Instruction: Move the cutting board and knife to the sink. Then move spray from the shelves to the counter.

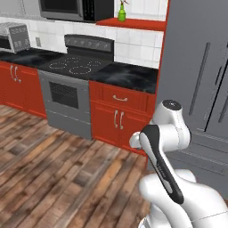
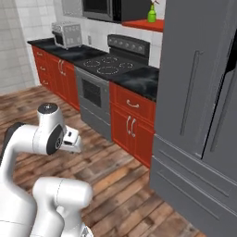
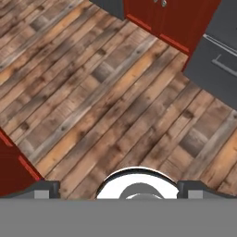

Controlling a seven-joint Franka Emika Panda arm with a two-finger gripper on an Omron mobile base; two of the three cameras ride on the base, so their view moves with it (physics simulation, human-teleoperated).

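I can see the spray [image 1: 121, 12], a green bottle, standing upright on the red shelf [image 1: 133, 23] high on the white-tiled wall, just right of the dark microwave [image 1: 75, 9]. From the right base view the same bottle [image 2: 152, 14] sits on the shelf's [image 2: 146, 24] end by the tall grey refrigerator [image 2: 199, 92].

Below the shelf runs the black marble-patterned counter [image 1: 129, 75] over red cabinets [image 1: 118, 118] with silver handles. To its left I have the stove [image 1: 73, 89], black top with white rings and a grey oven front, then more counter carrying a silver toaster oven [image 1: 13, 38].

The floor [image 1: 58, 178] is worn wood planking in mixed browns. My arm is folded low over it, well apart from the counter.

In the hand view I am looking down at the planks [image 3: 106, 97], with a red cabinet base and the grey refrigerator base at the top. The gripper [image 3: 118, 190] has its two finger tips [image 3: 44, 189] spread wide at the bottom corners, nothing between them.
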